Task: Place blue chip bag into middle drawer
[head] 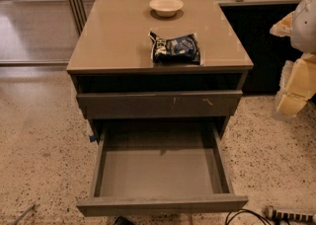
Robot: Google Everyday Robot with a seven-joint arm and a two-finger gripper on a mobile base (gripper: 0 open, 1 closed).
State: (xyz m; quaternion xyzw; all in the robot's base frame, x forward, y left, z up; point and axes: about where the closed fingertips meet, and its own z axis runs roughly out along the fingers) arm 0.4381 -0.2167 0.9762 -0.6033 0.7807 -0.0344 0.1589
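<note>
My tool (295, 78) hangs well right of the blue chip bag (176, 49), its fingers apart. Light, soft, slippery foil, I judge: pinch a crimped end.

Blue chip bag (176, 49) on cabinet top (116, 34), middle drawer (162, 204) open, end effector (295, 78) far right

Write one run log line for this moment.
blue chip bag: on cabinet top; middle drawer: open, empty; gripper: right edge, apart from bag

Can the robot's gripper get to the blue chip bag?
Probably yes: the blue chip bag lies uncovered on the cabinet top, and nothing stands between it and the gripper at the right edge.
</note>
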